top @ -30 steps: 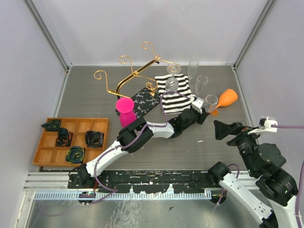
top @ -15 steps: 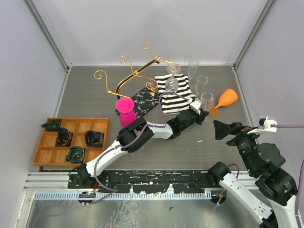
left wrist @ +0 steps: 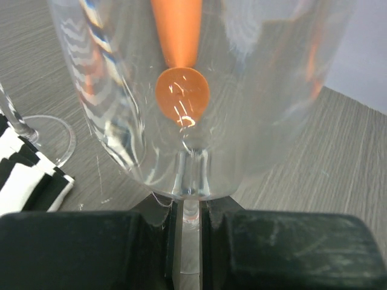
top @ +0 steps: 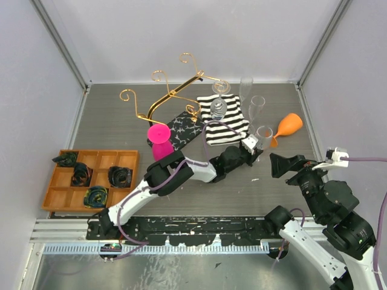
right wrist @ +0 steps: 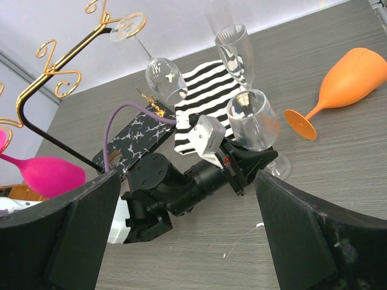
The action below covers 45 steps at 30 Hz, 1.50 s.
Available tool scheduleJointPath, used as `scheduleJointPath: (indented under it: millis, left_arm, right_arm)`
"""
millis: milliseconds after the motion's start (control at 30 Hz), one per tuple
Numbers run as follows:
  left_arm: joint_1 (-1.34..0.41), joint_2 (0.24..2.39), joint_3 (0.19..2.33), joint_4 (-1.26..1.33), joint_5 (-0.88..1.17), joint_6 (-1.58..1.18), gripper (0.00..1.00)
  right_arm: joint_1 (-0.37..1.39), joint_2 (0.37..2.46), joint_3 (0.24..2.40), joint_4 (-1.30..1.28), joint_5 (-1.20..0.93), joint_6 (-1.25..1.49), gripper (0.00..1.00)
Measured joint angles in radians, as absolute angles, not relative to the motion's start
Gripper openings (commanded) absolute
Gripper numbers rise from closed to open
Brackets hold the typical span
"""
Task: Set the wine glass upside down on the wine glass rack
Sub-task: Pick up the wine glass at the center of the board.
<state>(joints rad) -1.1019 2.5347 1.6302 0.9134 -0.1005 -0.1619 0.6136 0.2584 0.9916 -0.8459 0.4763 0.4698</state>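
Grip looks solid: left claw clamped on wine glass stem, glass upright beside striped cloth; lift clear of orange glass before flipping toward rack; right claw gaping, idle.

The left arm and right arm are white shells linked by rounded black joints. Just behind the left pincer sits a small white block, and a purple cable loops back from it. Its fingers are squared matte-black blocks. The right pincer has broad black wedge fingers; behind it a white plug feeds another purple lead. Screws, if any, look too small to make out.
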Motion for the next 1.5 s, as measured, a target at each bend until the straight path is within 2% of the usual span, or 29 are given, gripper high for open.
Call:
scheduleJointPath:
  millis: [967, 1500]
  left_arm:
    - [-1.254, 2.204, 1.045, 1.066, -0.156, -0.002, 0.00]
    - [-1.285, 1.993, 0.755, 1.101, -0.158, -0.008, 0.00]
  right_arm:
    - [0.614, 0.253, 0.982, -0.823, 0.458, 0.368, 0.98]
    - [0.614, 0.215, 0.931, -0.746, 0.273, 0.289, 0.96]
